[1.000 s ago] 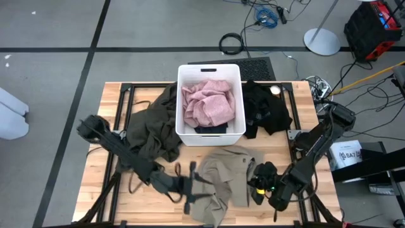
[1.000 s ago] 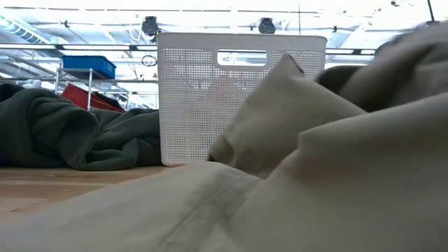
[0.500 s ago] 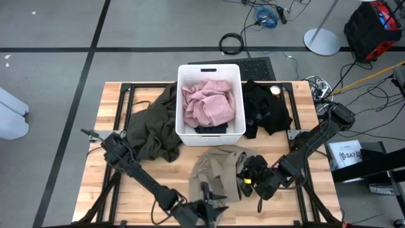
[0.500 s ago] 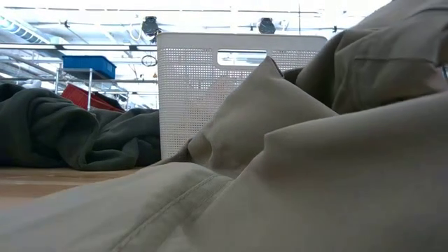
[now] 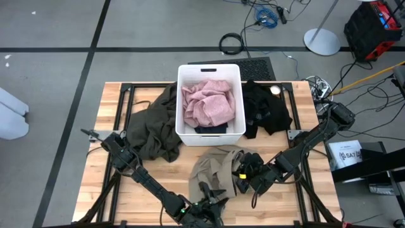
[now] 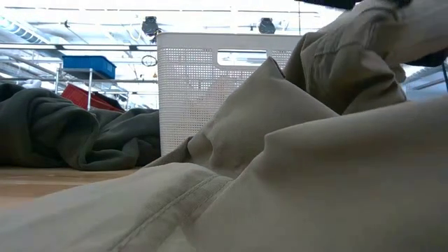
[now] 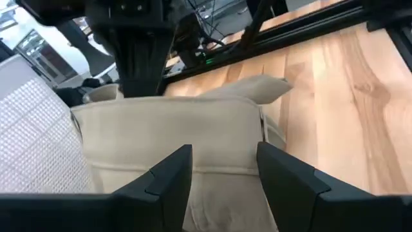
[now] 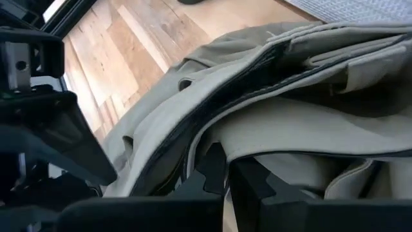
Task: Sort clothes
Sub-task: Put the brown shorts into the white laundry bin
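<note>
The wooden tabletop (image 5: 145,183) carries everything, w/ the white bin (image 5: 211,136) taken as landmark at its middle rear. The dark olive garment (image 5: 152,126) is heaped against the bin's left wall, seen as a dark mound left of the perforated bin in the low view. The black garment (image 5: 266,111) is piled touching the bin's right wall. The khaki garment (image 5: 215,171) is spread just in front of the bin, filling most of the low view's foreground. Inside the bin, the pink garment (image 5: 207,104) is bunched on top, w/ a dark piece (image 5: 209,129) partly shown beneath it at the bin's front wall; colour can't be told apart from black or navy. The right gripper (image 5: 243,178) is placed in front of the bin & slightly right, jaws pressed together, pinching a fold of the khaki garment, part of which is lifted. The left gripper (image 5: 207,193) is set further in front of the bin, at the khaki's near edge, jaws spread apart w/ khaki cloth seen between the two fingers (image 7: 170,177); contact can't be told.
</note>
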{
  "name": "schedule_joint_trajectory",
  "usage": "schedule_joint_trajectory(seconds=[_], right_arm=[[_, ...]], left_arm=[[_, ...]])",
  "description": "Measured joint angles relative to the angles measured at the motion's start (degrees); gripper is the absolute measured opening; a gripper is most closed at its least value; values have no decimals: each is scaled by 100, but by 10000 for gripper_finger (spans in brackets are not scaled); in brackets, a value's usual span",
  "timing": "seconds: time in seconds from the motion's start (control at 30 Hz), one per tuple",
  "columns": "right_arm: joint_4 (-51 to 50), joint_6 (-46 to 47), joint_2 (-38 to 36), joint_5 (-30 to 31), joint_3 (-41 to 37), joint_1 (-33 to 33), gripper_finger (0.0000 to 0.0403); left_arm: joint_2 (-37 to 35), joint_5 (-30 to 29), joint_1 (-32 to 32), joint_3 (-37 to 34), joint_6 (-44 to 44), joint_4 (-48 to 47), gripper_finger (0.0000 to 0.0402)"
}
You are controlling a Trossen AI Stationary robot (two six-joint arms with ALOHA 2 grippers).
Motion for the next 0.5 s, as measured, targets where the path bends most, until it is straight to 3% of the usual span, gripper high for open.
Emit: schedule_joint_trajectory(seconds=[0.23,0.5], right_arm=[[8,-151,0,-102,0,-155,0],[12,-289,0,-149,0,-281,0]], left_arm=[[-2,766,-58,45,-200,-7,185],[-2,1069,40,45,-648,-322,185]])
